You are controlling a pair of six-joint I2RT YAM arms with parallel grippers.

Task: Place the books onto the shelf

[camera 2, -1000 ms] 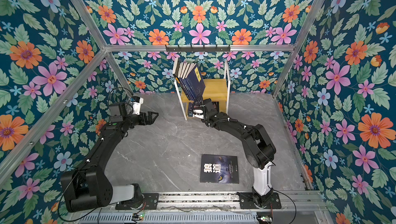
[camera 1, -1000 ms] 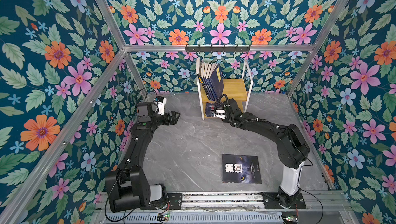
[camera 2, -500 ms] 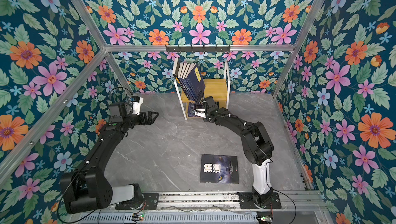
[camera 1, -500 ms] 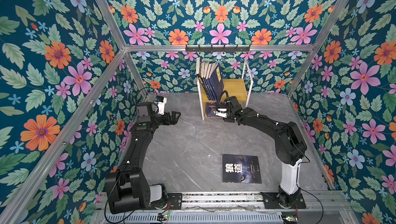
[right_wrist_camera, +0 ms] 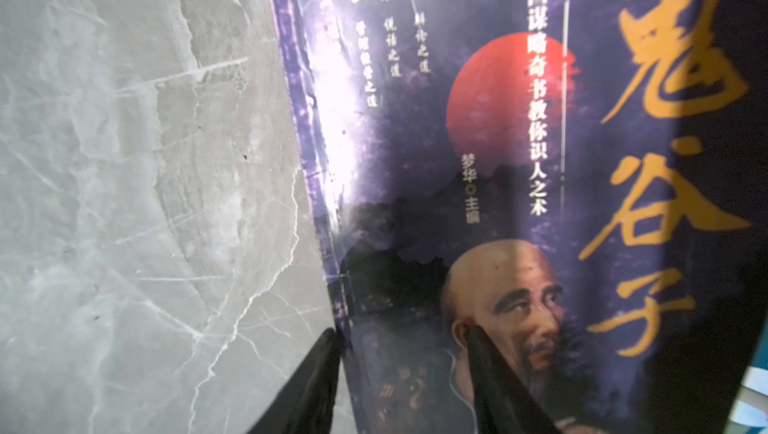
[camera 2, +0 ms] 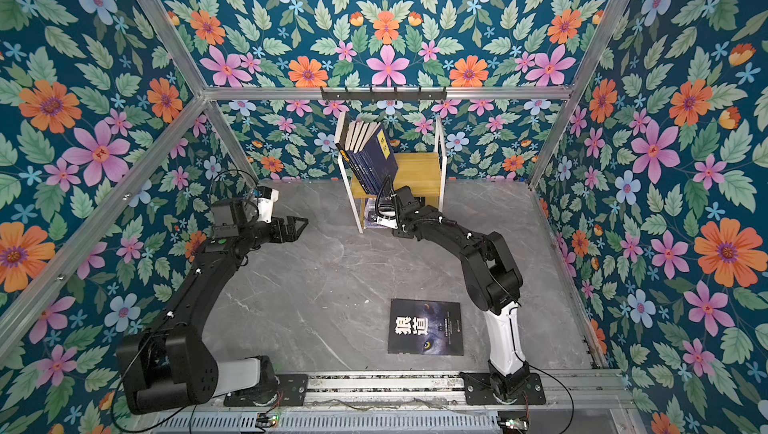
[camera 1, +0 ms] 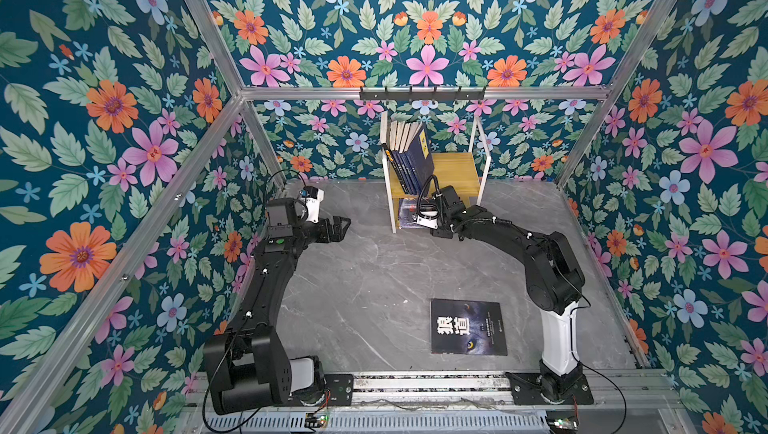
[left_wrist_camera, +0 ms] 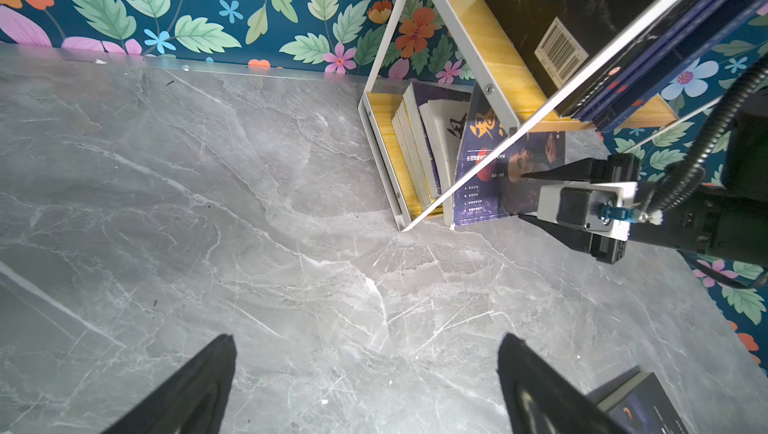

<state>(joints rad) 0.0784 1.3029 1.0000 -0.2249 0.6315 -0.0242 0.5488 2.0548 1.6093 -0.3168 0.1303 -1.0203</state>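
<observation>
At shelf (camera 1: 455, 170) base | portrait book (right_wrist_camera: 498, 120) axis along right tool (left_wrist_camera: 521, 197) (head farthest)

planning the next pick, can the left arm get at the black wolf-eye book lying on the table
Probably yes: the left end effector is open and empty, and only bare table lies between it and the wolf-eye book. It lies nearer the right arm, so reach may be tight.

Left arm (camera 1: 266, 282): I saw it bent at the elbow, forearm raised and reaching inward | left gripper (camera 1: 343, 230): jaws stood spread wide, holding nothing | right arm (camera 1: 511, 236): stretched low and forward, wrist near level | right gripper (left_wrist_camera: 523, 197): I read its fingers as partly parted, not clamped.
</observation>
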